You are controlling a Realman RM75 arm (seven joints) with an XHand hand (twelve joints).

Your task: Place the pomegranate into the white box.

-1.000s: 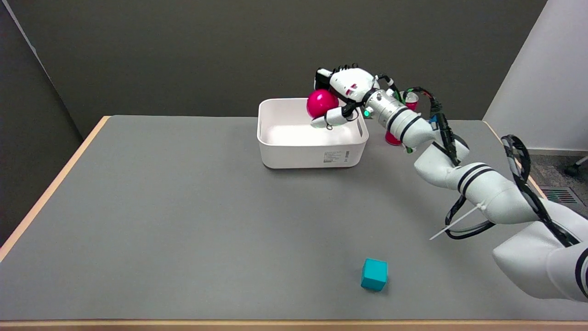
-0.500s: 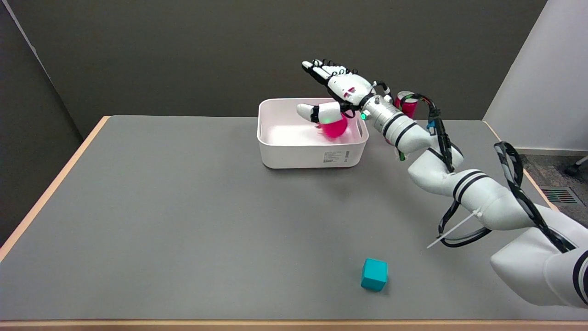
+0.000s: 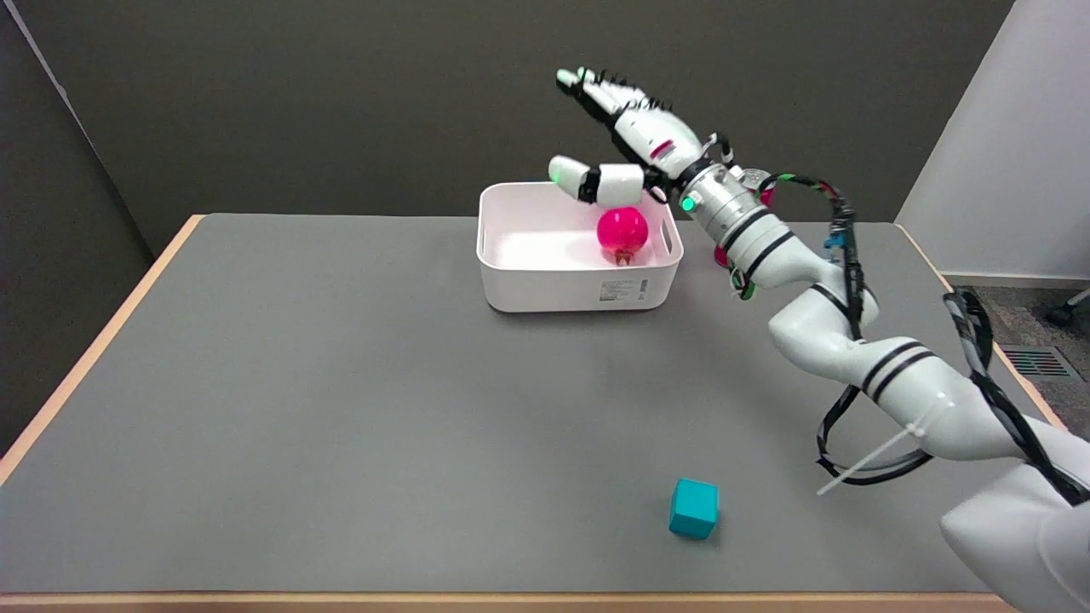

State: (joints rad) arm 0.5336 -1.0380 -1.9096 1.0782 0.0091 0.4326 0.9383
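now the pomegranate lies inside the white box, toward its right end (crown pointing down toward the near wall). the right hand hangs above the white box, fingers spread wide, holding nothing, pomegranate directly beneath it.

One head view looks down across the table from its near side.

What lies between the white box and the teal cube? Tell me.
Head view: only bare grey table between white box and teal cube.
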